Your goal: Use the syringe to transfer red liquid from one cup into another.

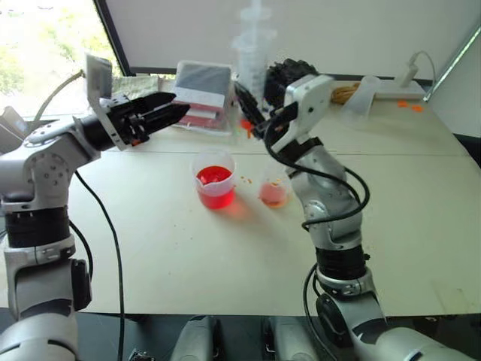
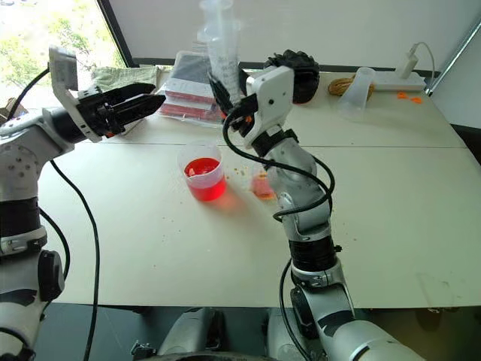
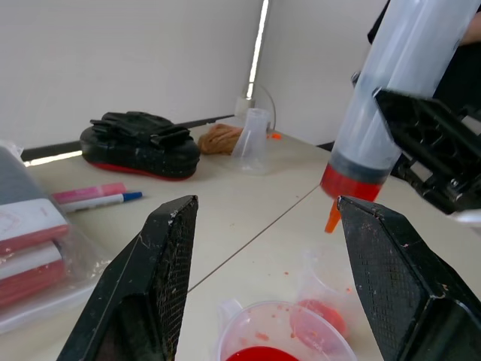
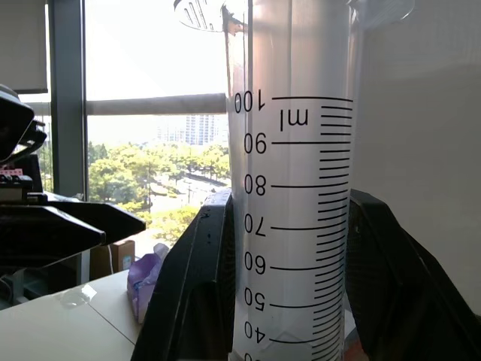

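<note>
A: Where is the syringe [image 2: 219, 47]?
B: It stands upright in the air above the counter [image 2: 391, 218], clamped between the two fingers of the right gripper [image 1: 249, 113]. Its orange tip [image 3: 332, 218] points down, over the space between the two cups.
A: And the left gripper [image 1: 167, 111]?
B: Its fingers are spread apart and hold nothing. It hangs above the counter, left of the syringe, pointing toward it.
A: What about the cups?
B: The spouted cup [image 1: 214, 177] sits on the counter with red liquid [image 1: 213, 177] in it. The small cup [image 1: 274, 188] stands just beside it to the right (pale orange-pink at the bottom), the two apart.
A: Anything behind them?
B: A frosted cup [image 2: 356, 93] stands upside down near the far edge, beside a black glove [image 3: 141, 140] and a packet of red and white boxes [image 1: 201, 96].
</note>
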Robot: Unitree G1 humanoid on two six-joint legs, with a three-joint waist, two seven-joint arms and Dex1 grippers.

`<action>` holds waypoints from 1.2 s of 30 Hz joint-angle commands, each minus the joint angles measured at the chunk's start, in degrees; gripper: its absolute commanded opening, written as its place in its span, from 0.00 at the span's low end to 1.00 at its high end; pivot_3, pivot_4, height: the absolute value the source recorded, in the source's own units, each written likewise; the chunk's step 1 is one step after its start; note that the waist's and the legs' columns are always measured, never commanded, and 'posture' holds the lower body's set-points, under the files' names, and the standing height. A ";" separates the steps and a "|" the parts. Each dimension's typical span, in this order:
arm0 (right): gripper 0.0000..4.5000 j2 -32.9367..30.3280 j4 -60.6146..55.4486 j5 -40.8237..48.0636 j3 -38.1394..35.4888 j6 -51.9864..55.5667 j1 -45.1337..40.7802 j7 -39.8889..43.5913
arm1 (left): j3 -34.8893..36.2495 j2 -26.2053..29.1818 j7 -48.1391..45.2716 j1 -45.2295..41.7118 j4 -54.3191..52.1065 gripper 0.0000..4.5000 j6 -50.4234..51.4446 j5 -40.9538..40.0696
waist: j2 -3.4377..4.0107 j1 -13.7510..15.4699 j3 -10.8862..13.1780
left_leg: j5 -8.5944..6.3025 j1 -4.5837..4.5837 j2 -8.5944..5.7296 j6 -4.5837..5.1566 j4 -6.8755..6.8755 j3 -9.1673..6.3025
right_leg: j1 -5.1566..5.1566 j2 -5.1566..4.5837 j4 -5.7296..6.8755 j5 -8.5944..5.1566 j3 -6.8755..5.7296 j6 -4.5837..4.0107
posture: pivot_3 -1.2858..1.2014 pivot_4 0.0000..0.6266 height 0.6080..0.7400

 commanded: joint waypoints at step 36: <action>0.30 1.63 3.82 -11.70 5.11 -15.56 15.31 -9.91 | -10.57 -13.58 -13.18 -24.94 13.22 0.68 1.10 1.62 | -0.02 -0.04 0.00 | -0.04 0.00 0.00 0.11 0.03 0.00 | 0.06 0.31 -0.04 0.00 0.04 0.00 | 0.52 0.24 1.00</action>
